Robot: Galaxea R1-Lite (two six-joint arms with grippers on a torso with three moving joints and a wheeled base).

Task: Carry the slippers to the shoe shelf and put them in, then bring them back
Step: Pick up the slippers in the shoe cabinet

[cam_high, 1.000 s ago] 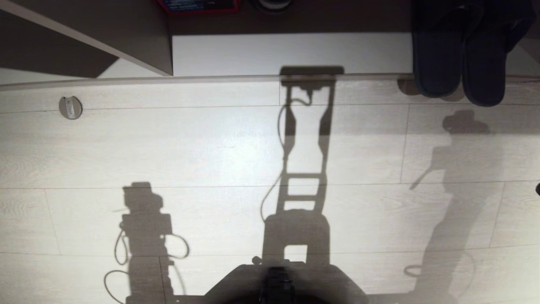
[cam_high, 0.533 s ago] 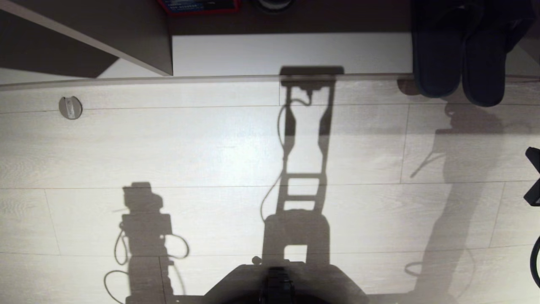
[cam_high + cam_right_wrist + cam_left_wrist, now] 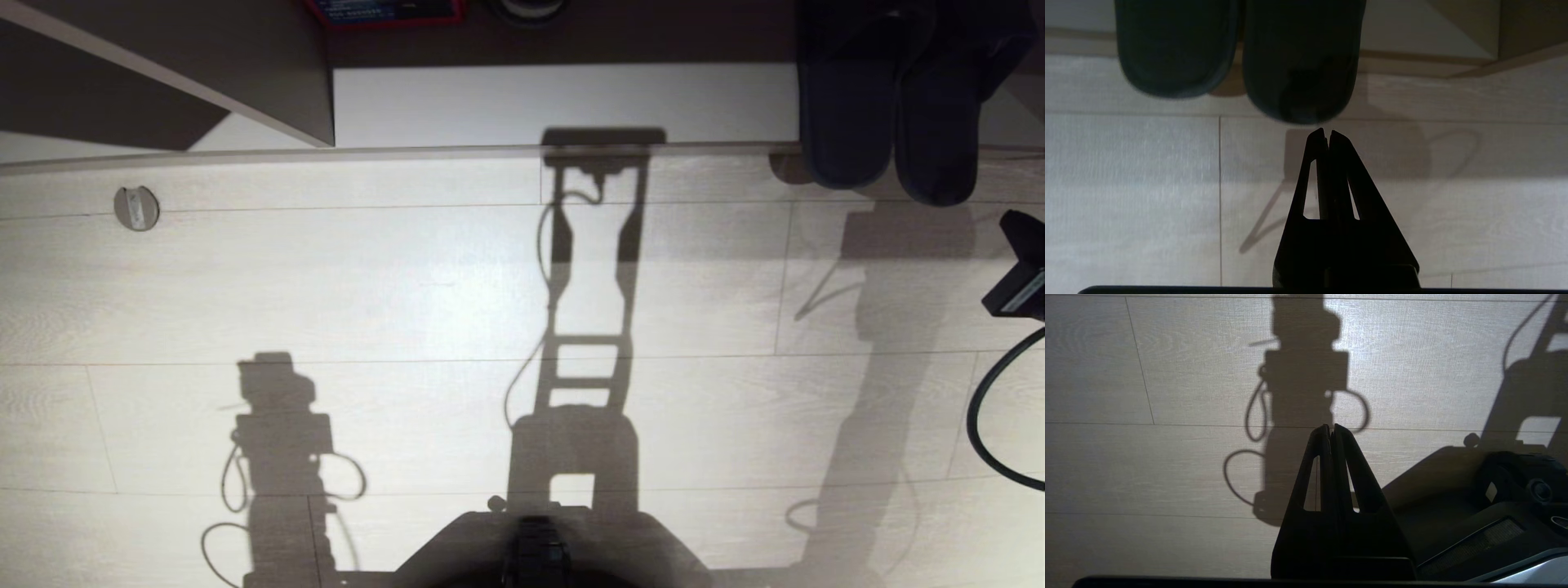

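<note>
Your left tool (image 3: 1329,428) hangs over bare floor (image 3: 408,286) beside the base, tips pressed together, nothing in it. Your right tool (image 3: 1323,134) is also closed and empty, with the slippers (image 3: 1237,53) just ahead of its tips, side by side on the shoe shelf (image 3: 563,102), ends overhanging the front edge. So delivery looks done; picking them up and carrying them back remains.

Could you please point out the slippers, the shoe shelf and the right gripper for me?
slippers (image 3: 890,106): head view, between the two heels.
shoe shelf (image 3: 563,102): head view, bare light bottom plank.
right gripper (image 3: 1327,134): right wrist view, tips of the shut jaws.
</note>
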